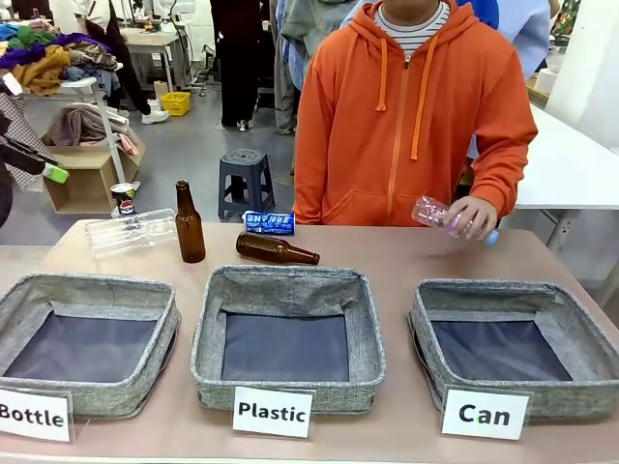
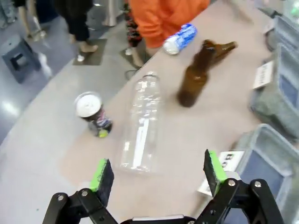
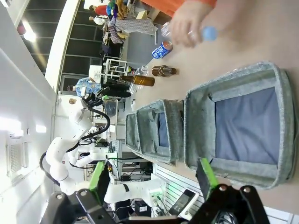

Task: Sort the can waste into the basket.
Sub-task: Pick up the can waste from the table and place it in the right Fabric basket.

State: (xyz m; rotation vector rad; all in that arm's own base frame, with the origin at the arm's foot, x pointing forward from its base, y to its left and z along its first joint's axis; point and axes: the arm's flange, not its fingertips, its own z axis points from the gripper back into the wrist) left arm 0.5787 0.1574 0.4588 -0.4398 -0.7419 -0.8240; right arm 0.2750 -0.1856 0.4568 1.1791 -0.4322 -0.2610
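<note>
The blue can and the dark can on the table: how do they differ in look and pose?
Pose: the blue can lies on its side; the dark can stands upright, silver top up. Look: the blue can carries white print; the dark can is multicoloured. Place: the blue can sits just beyond the lying brown bottle; the dark can is by the clear plastic bottle. Both are outside the Can basket.

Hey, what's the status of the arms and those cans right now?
Left gripper and right gripper open, empty. Untouched on table: blue can, dark can; Can basket empty. Person's hand holds plastic bottle behind that basket.
</note>
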